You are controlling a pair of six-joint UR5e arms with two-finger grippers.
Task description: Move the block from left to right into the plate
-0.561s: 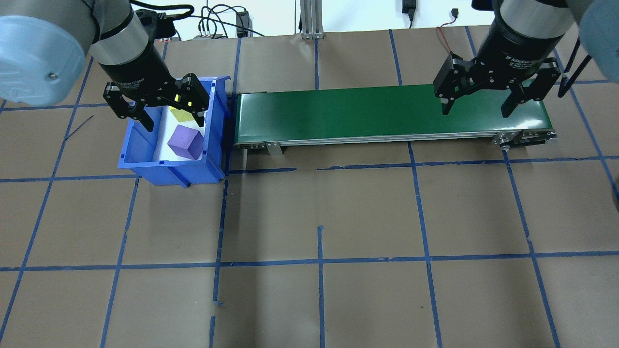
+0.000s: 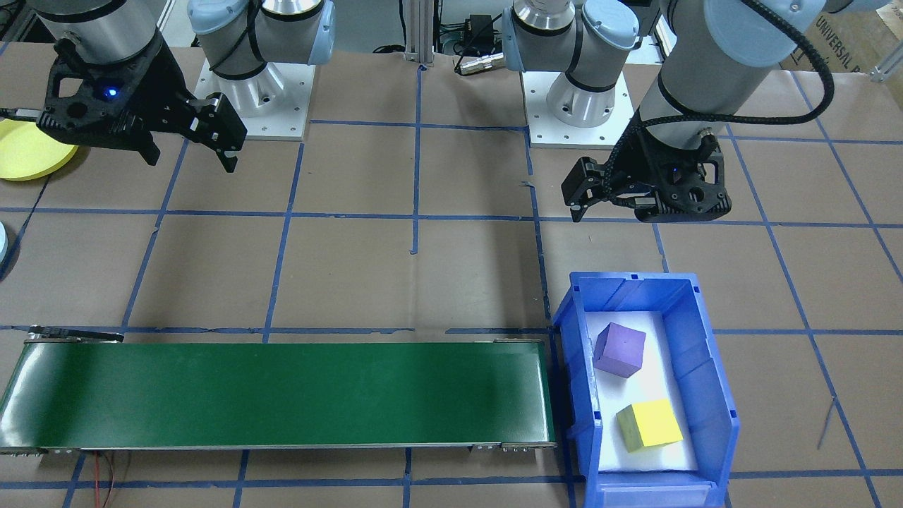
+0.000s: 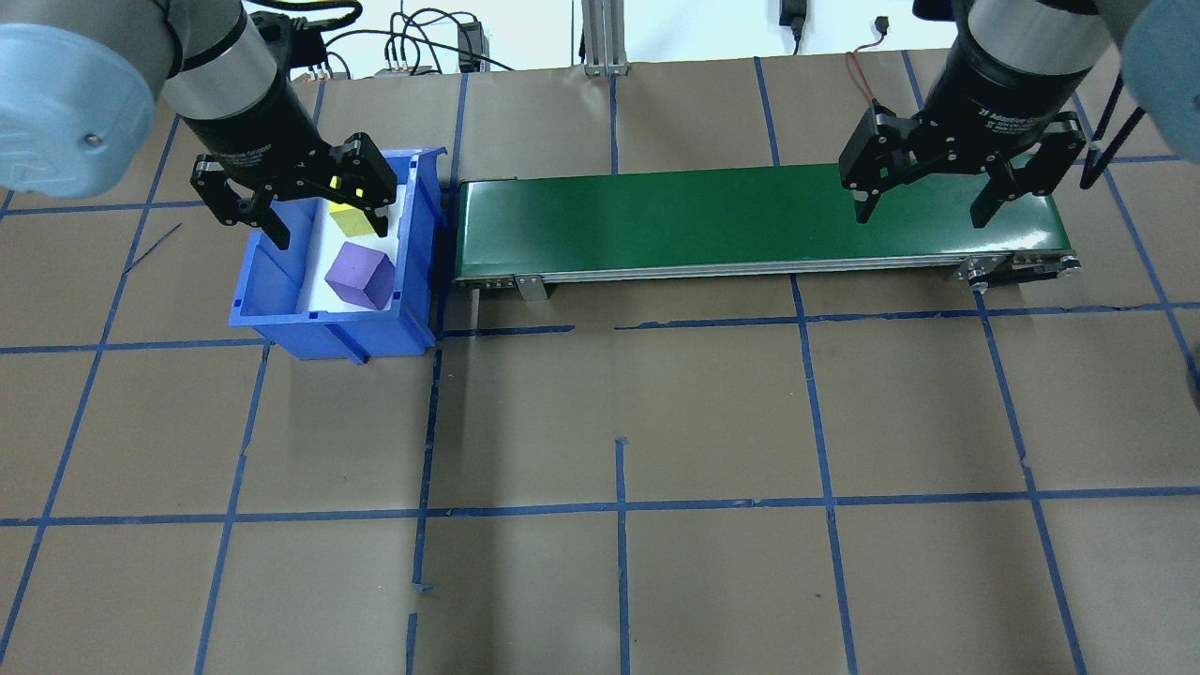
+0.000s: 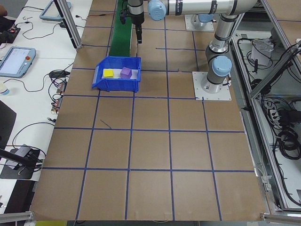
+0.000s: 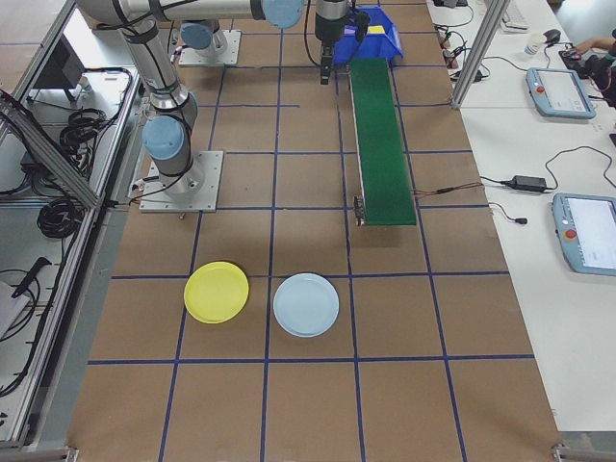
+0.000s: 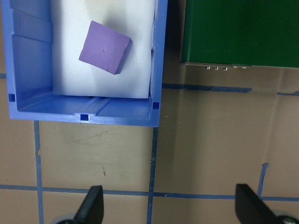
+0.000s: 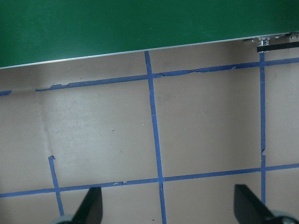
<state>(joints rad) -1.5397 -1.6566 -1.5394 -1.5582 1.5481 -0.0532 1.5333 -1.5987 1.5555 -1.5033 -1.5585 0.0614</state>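
- Purple foam cube (image 2: 619,350) lies in the blue plastic bin (image 2: 712,395), at 12 o'clock from the yellow foam cube (image 2: 649,425).
- Left gripper (image 3: 298,208), wide open and empty, should centre over it before descending.
- Right gripper (image 3: 926,192) waits wide open, empty, over the table beside the green conveyor belt (image 3: 712,220); the yellow plastic plate (image 5: 217,292) lies well apart.

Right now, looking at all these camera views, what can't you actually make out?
- Yellow block: in the overhead view the left claw covers part of it; the left wrist view cuts it off at the top edge.
- Yellow plate: front-facing view crops it at the left edge, behind the right claw.
- Light blue plate: whole only in the right-side view.
- Both claws: too small to judge in the side views.
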